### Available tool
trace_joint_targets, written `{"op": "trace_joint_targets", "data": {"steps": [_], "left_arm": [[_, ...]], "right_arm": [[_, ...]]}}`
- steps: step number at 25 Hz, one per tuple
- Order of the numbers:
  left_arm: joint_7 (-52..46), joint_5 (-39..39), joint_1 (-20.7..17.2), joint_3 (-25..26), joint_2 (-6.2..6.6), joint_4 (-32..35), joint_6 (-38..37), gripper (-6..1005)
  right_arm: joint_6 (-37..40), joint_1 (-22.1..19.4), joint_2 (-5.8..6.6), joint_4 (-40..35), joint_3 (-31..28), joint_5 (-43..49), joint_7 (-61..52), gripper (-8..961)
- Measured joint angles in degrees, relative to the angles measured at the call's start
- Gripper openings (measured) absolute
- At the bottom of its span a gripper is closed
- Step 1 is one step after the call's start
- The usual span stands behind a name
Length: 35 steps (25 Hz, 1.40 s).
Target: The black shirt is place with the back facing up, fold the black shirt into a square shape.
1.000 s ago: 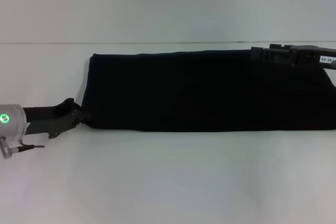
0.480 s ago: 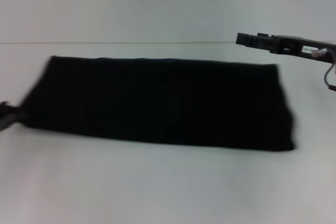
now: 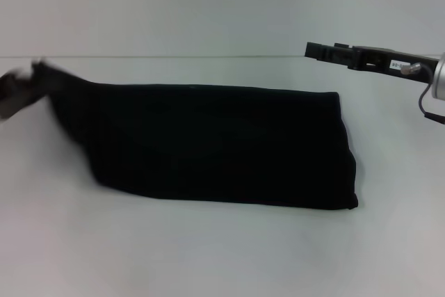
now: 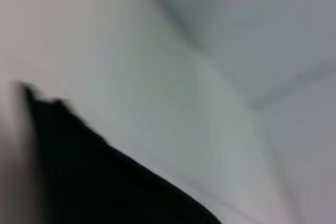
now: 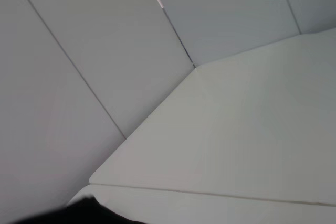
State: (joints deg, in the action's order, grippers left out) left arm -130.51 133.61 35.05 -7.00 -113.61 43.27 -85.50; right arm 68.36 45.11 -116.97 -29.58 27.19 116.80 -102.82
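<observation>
The black shirt lies on the white table as a long folded strip, plain side up. Its left end rises off the table to my left gripper, which shows blurred at the far left and is shut on that corner. The left wrist view has the black cloth close to the camera. My right gripper hangs above the table's far right, clear of the shirt and beyond its right end. A dark bit of the shirt shows at the edge of the right wrist view.
Behind the table stands a pale panelled wall. The table's far edge runs just behind the shirt. Bare white tabletop lies in front of the shirt and to its right.
The shirt has slid left across the table, pulled by my left gripper, which has now risen with the left end. My right gripper has come off the shirt's right corner and stays raised.
</observation>
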Motion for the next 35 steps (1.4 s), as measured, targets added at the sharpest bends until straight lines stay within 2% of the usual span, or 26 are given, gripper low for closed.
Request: {"op": "trace_joint_targets", "data": {"steps": [2,5,8,9,11,13,15,16,17,18,19,20,22,24,28,31,35], "left_arm": [[1.09,-3.93,2.81,-2.71,-0.3,-1.58,-3.55,53],[2.8,-10.14,8.56,-9.1,-2.07,-6.51,-5.74,57],[5.52,-12.49,14.21,-14.01,-5.29,-11.39,-3.05,61],[7.03,-12.69,16.24,-15.21,-7.0,-13.3,-0.69,63],[10.23,-13.08,19.02,-16.44,-9.65,-17.29,4.36,65],[15.63,-15.16,20.98,-16.38,-10.78,-25.07,11.67,68],[22.59,-19.22,22.01,-14.72,-10.9,-35.96,18.39,71],[27.99,-21.72,21.82,-12.09,-10.93,-41.81,21.53,73],[31.01,-22.87,21.58,-10.77,-10.99,-43.97,22.74,74],[40.99,-25.02,20.11,-5.52,-11.15,-50.21,25.07,75],[47.42,-25.26,18.96,-1.76,-11.18,-53.9,25.45,77],[47.42,-25.26,18.96,-1.76,-11.18,-53.9,25.45,78],[61.58,-23.66,16.19,5.52,-11.23,-60.17,24.87,81],[67.61,-20.73,15.27,7.18,-11.14,-61.18,21.43,140],[67.0,-18.01,14.05,7.07,-10.81,-58.89,11.82,259],[63.93,-16.44,12.71,7.0,-10.5,-53.32,4.97,379],[56.96,-15.78,10.51,5.46,-10.44,-44.51,3.36,547]], "right_arm": [[0.32,-0.45,0.22,-0.24,-0.15,-0.03,0.19,940],[0.71,-1.4,0.76,-0.67,-0.21,-0.07,0.48,940],[2.04,-2.66,1.83,-0.89,-0.45,-0.4,0.58,940],[2.76,-3.33,2.2,-1.09,-0.51,-0.78,0.63,939],[4.18,-4.65,2.81,-1.86,-0.55,-1.58,0.75,939],[5.56,-6.07,3.33,-3.17,-0.56,-1.98,0.83,939],[6.5,-7.12,3.86,-4.01,-0.59,-2.05,0.84,939],[6.8,-7.44,4.17,-4.28,-0.58,-2.06,0.85,939],[7.07,-7.68,4.5,-4.38,-0.53,-2.08,0.85,939],[7.22,-7.82,4.78,-4.41,-0.46,-2.11,0.86,939],[7.34,-7.97,5.1,-4.3,-0.35,-2.14,0.86,939],[7.32,-8.1,5.36,-4.12,-0.3,-2.03,0.81,939],[6.85,-8.18,5.71,-3.94,-0.14,-1.42,0.39,939],[6.38,-8.09,5.84,-3.91,0.02,-0.36,-1.09,939],[6.31,-7.24,6.44,-3.71,0.2,2.29,-6.36,939],[6.48,-5.84,6.75,-3.26,0.91,6.01,-12.25,939],[4.54,-3.33,7.43,0.6,3.54,9.62,-18.84,939]]}}
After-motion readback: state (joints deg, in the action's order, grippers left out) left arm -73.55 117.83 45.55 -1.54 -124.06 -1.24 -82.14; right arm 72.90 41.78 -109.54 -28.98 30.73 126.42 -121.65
